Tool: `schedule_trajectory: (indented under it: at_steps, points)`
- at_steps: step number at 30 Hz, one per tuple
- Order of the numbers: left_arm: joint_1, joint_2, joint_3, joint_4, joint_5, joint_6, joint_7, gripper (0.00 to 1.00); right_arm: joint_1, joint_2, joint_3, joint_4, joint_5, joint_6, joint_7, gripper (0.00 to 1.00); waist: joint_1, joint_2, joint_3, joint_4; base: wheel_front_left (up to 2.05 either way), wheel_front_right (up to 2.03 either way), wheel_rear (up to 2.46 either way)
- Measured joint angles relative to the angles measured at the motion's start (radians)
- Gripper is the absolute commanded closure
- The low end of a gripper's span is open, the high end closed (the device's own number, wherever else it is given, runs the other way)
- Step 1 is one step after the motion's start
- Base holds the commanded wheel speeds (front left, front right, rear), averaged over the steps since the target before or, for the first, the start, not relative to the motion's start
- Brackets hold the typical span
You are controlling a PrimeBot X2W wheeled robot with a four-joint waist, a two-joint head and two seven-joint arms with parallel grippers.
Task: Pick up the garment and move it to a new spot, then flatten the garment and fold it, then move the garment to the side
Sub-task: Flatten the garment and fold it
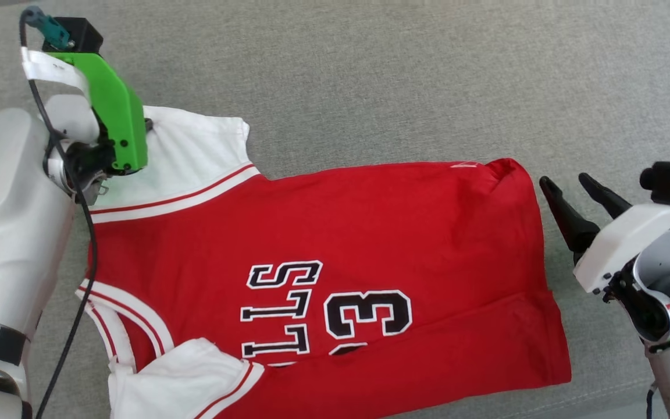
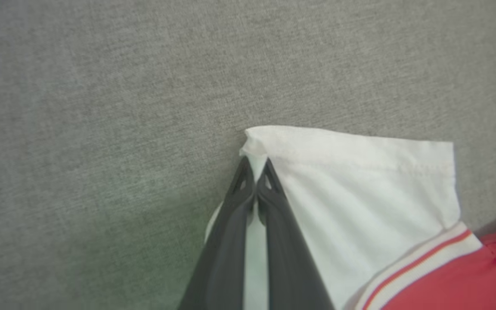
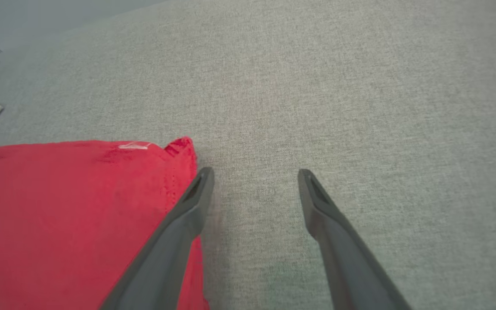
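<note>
The garment [image 1: 335, 233], a red jersey with white sleeves and black lettering, lies spread on the grey cloth surface with its hem toward the right. In the left wrist view my left gripper [image 2: 255, 165] is shut on the far corner of the upper white sleeve [image 2: 360, 185], and cloth shows between the fingers. From the head, the green wrist mount [image 1: 117, 110] hides those fingers. My right gripper [image 1: 565, 180] is open just beside the garment's far hem corner [image 3: 179, 148]. Its left finger [image 3: 187, 206] lies along the hem edge and nothing is between the fingers.
Grey woven fabric [image 1: 399, 70] stretches wide beyond and to the right of the garment. A black cable [image 1: 88, 233] hangs along my left forearm over the collar side. A seam [image 1: 602, 396] runs near the front right edge. The second sleeve [image 1: 178, 378] is folded near the bottom.
</note>
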Motion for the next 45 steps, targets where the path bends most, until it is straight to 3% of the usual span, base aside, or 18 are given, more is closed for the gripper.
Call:
schedule_trajectory:
  at_steps: [11, 19, 20, 21, 27, 33, 35, 45]
  points:
    - [0.016, -0.035, -0.024, -0.165, 0.0, -0.009, -0.092, 1.0, -0.15, -0.145, 0.125, 0.053, 0.092, 0.0, 0.312, 0.0, 0.0, 0.0, -0.028, 0.123, 0.0, 0.0, 0.0]
    - [0.066, -0.032, -0.036, -0.263, 0.0, -0.01, -0.12, 1.0, -0.2, -0.196, 0.199, 0.154, 0.119, -0.001, 0.543, 0.0, 0.0, 0.0, -0.019, 0.203, 0.0, 0.0, 0.0]
    - [0.073, -0.031, -0.036, -0.272, 0.0, -0.01, -0.126, 1.0, -0.203, -0.199, 0.201, 0.162, 0.124, -0.001, 0.566, 0.56, 0.0, 0.0, -0.017, 0.21, 0.0, 0.0, 0.0]
    - [0.081, -0.029, -0.036, -0.281, -0.001, -0.01, -0.133, 1.0, -0.209, -0.202, 0.201, 0.169, 0.127, -0.001, 0.588, 1.0, 0.0, 0.0, -0.016, 0.216, 0.0, 0.0, 0.0]
    - [0.118, -0.021, -0.031, -0.299, -0.009, -0.01, -0.165, 1.0, -0.217, -0.19, 0.17, 0.191, 0.128, 0.0, 0.631, 1.0, 0.0, 0.0, -0.031, 0.232, 0.0, 0.0, 0.0]
    - [0.168, 0.003, -0.008, -0.319, -0.014, -0.01, -0.232, 1.0, -0.188, -0.16, 0.087, 0.158, 0.103, 0.0, 0.536, 1.0, 0.0, 0.0, -0.081, 0.233, 0.0, 0.0, 0.0]
    - [0.355, 0.05, 0.018, -0.419, -0.027, 0.03, -0.32, 1.0, -0.018, -0.111, -0.045, 0.048, 0.016, 0.0, 0.451, 1.0, 0.0, 0.0, -0.188, 0.244, 0.0, 0.0, 0.0]
    - [0.75, 0.118, 0.011, -0.61, -0.08, 0.136, -0.364, 1.0, 0.259, -0.01, -0.153, -0.017, -0.05, 0.0, 0.385, 1.0, 0.0, 0.0, -0.304, 0.263, 0.0, 0.0, 0.0]
